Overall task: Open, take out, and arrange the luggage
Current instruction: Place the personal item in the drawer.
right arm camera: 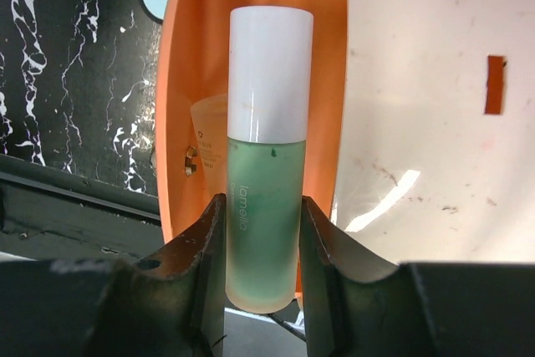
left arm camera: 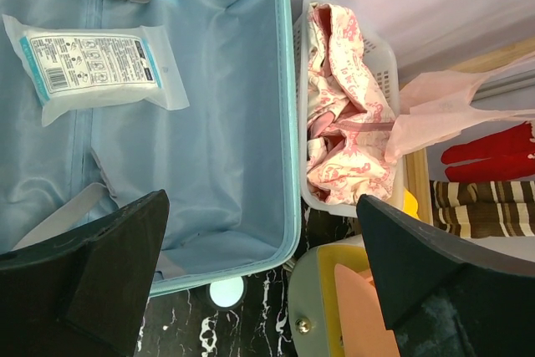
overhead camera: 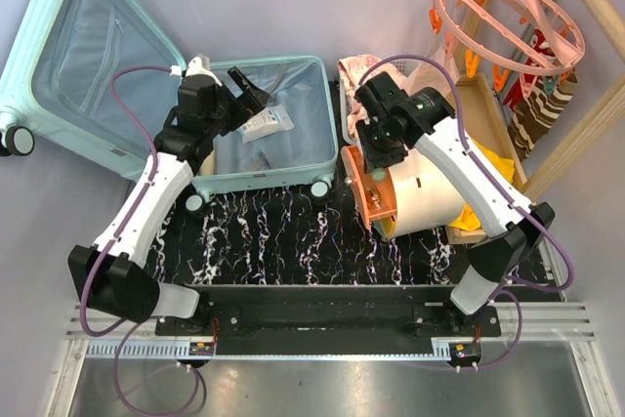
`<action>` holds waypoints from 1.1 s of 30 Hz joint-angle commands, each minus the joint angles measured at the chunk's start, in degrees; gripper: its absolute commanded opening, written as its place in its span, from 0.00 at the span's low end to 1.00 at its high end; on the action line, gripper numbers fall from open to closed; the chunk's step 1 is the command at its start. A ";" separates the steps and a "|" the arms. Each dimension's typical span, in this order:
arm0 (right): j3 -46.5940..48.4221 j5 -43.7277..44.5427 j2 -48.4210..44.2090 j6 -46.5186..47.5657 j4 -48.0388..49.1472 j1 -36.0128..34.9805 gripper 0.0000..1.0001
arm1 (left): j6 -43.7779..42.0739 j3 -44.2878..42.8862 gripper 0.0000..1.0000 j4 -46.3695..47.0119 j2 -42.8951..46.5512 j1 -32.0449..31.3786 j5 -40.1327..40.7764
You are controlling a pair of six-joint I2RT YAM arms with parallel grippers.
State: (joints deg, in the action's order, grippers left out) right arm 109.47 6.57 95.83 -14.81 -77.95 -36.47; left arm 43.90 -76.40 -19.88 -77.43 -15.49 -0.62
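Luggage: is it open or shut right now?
Open: the luggage has its lid swung back, showing lining and a white packet inside.

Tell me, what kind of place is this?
Probably a test tabletop staged like a home packing corner: an open suitcase, a white basket of clothes beside it, and a pink drying hanger at the back right.

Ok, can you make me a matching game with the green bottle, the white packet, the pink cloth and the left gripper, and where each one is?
Things:
1. green bottle
2. white packet
3. pink patterned cloth
4. left gripper

Places or states:
A. in the white basket
B. open, holding nothing
C. clamped in the right gripper
D. lying inside the luggage

Pairs: 1-C, 2-D, 3-A, 4-B
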 commanded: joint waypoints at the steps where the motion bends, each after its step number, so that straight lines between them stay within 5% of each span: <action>1: 5.14 2.84 -0.21 2.15 -10.20 0.17 0.36 | -1.27 -3.05 0.99 2.56 -0.62 0.89 -1.13; 8: 5.32 2.31 0.41 3.47 -10.81 0.17 0.53 | -0.92 -3.14 0.99 3.00 -1.94 1.42 -1.57; 21: 6.28 3.80 -1.78 3.12 -8.80 0.17 0.53 | -2.67 -3.75 0.99 3.01 -4.05 1.51 -0.79; 33: -0.92 1.08 -11.72 6.28 8.25 0.17 0.56 | -17.00 -6.30 0.99 -6.39 -3.43 1.42 8.79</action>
State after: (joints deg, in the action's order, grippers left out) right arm 110.28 7.86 86.63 -10.26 -74.52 -36.47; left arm 33.67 -79.42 -24.12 -81.62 -14.33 3.27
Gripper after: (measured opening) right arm 0.557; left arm 0.987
